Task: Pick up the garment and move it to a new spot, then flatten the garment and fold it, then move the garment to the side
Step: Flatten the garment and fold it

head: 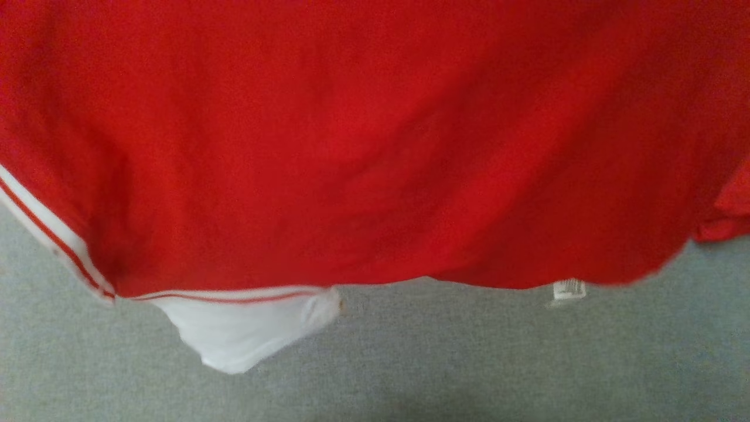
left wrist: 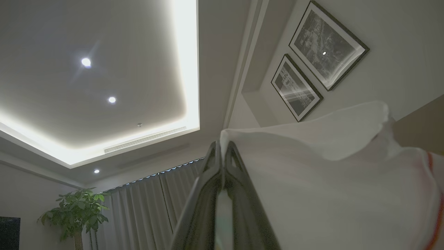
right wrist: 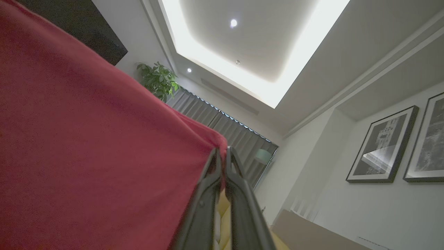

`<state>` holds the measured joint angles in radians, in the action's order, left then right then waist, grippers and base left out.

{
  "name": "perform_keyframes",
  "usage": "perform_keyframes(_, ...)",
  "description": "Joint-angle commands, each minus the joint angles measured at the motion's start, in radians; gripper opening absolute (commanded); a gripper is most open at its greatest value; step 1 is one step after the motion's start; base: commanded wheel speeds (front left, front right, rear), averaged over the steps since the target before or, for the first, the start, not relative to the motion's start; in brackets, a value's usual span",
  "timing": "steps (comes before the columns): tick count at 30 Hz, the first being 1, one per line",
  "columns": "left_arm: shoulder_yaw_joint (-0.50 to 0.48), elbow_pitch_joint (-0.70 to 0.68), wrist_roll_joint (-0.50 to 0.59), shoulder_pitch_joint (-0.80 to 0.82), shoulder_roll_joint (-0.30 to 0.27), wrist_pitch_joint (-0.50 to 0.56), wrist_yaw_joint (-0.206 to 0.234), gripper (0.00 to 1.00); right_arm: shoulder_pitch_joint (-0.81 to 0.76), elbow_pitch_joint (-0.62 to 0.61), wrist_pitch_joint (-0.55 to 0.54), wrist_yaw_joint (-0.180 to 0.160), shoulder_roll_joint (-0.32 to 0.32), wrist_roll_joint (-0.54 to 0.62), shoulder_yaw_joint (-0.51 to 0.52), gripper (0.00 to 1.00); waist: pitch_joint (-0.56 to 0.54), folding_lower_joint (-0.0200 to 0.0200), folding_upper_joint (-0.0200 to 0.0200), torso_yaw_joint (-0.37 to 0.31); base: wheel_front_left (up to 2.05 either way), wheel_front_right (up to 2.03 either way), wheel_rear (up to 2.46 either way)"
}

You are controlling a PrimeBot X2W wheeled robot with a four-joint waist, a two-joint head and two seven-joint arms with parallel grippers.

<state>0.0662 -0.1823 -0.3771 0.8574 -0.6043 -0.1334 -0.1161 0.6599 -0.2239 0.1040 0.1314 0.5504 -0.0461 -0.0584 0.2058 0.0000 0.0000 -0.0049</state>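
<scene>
Garment [head: 375, 146], red with white striped trim, hangs spread across the head view above a gray surface [head: 469, 363], with a white flap [head: 246, 334] and a small label [head: 568, 289] dangling at its lower edge. The left gripper [left wrist: 222, 146] points up toward the ceiling, its fingers clamped tight on a white edge of the cloth. The right gripper [right wrist: 222, 151] also points up and is pinched closed on a red corner, with a plant [right wrist: 158, 80] and curtains [right wrist: 222, 121] beyond.
</scene>
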Motion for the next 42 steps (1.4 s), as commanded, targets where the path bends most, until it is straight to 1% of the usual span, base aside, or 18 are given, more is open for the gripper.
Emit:
perform_keyframes(1,-0.006,0.036,-0.007,0.092,-0.067,0.022,-0.007,0.0,0.074,0.032,-0.015,-0.001,0.038,-0.017,-0.048,0.0,0.049,0.0,0.0,0.008,0.0,0.0,0.0)
perform_keyframes(4,0.059,0.16,0.004,0.193,-0.087,0.027,-0.011,0.0,0.2,0.148,-0.008,-0.001,0.021,-0.053,-0.131,0.0,0.102,0.0,0.0,0.01,0.0,0.0,0.0)
perform_keyframes(6,0.097,0.255,0.005,0.249,-0.104,0.04,-0.013,0.0,0.286,0.229,0.009,-0.001,0.002,-0.045,-0.19,0.0,0.133,0.0,0.0,0.004,0.0,0.0,0.0)
perform_keyframes(8,0.12,0.329,0.006,0.326,-0.117,0.038,-0.014,0.0,0.379,0.302,0.033,-0.001,-0.029,-0.042,-0.218,0.0,0.17,0.0,0.0,0.003,0.0,0.0,0.0)
perform_keyframes(9,0.12,0.329,0.006,0.326,-0.117,0.038,-0.014,0.0,0.379,0.302,0.033,-0.001,-0.029,-0.042,-0.218,0.0,0.17,0.0,0.0,0.003,0.0,0.0,0.0)
perform_keyframes(11,0.138,0.391,0.019,0.417,-0.12,0.014,-0.014,0.0,0.463,0.365,0.063,-0.001,-0.05,-0.027,-0.234,0.0,0.201,0.0,0.0,0.007,0.0,0.0,0.0)
perform_keyframes(14,0.166,0.472,0.046,0.549,-0.103,-0.037,-0.014,0.0,0.569,0.444,0.1,-0.001,-0.063,0.007,-0.249,0.0,0.231,0.0,0.0,0.019,0.0,0.0,0.0)
perform_keyframes(16,0.189,0.514,0.051,0.612,-0.08,-0.065,-0.014,0.0,0.615,0.477,0.116,-0.001,-0.062,0.034,-0.248,0.0,0.244,0.0,0.0,0.031,0.0,0.0,0.0)
perform_keyframes(18,0.228,0.544,0.04,0.645,-0.059,-0.086,-0.014,0.0,0.645,0.508,0.13,-0.001,-0.05,0.058,-0.246,0.0,0.255,0.0,0.0,0.045,0.0,0.0,0.0)
perform_keyframes(20,0.27,0.559,0.015,0.641,-0.047,-0.1,-0.014,0.0,0.647,0.533,0.14,-0.001,-0.04,0.069,-0.243,0.0,0.266,0.0,0.0,0.059,0.0,0.0,0.0)
perform_keyframes(23,0.313,0.563,-0.026,0.577,-0.046,-0.115,-0.014,0.0,0.614,0.57,0.148,-0.001,-0.025,0.072,-0.244,0.0,0.284,0.0,0.0,0.075,0.0,0.0,0.0)
perform_keyframes(25,0.33,0.551,-0.03,0.511,-0.046,-0.123,-0.014,0.0,0.578,0.592,0.151,-0.001,-0.011,0.076,-0.248,0.0,0.294,0.0,0.0,0.084,0.0,0.0,0.0)
perform_keyframes(27,0.338,0.532,-0.017,0.43,-0.041,-0.127,-0.013,0.0,0.53,0.608,0.154,-0.001,-0.002,0.074,-0.246,0.0,0.301,0.0,0.0,0.092,0.0,0.0,0.0)
perform_keyframes(28,0.332,0.479,0.011,0.339,-0.031,-0.128,0.001,0.0,0.47,0.618,0.155,-0.001,0.002,0.067,-0.236,0.0,0.302,0.0,0.0,0.095,0.0,0.0,0.0)
perform_keyframes(31,0.315,0.391,0.058,0.167,-0.021,-0.128,0.025,0.0,0.36,0.62,0.157,-0.001,0.002,0.055,-0.202,0.0,0.288,0.0,0.0,0.093,0.0,0.0,0.0)
perform_keyframes(34,0.303,0.299,0.116,-0.024,-0.027,-0.128,0.055,0.0,0.222,0.587,0.157,-0.001,-0.01,0.038,-0.15,0.0,0.259,0.0,0.0,0.087,0.0,0.0,0.0)
perform_keyframes(37,0.289,0.224,0.142,-0.223,-0.018,-0.128,0.079,0.0,0.056,0.537,0.157,-0.001,-0.021,0.03,-0.09,0.0,0.221,0.0,0.0,0.087,0.0,0.0,0.0)
perform_keyframes(42,0.291,0.152,0.168,-0.509,0.003,-0.128,0.107,0.0,-0.248,0.42,0.158,-0.001,-0.068,0.034,0.02,0.0,0.153,0.0,0.0,0.095,0.0,0.0,0.0)
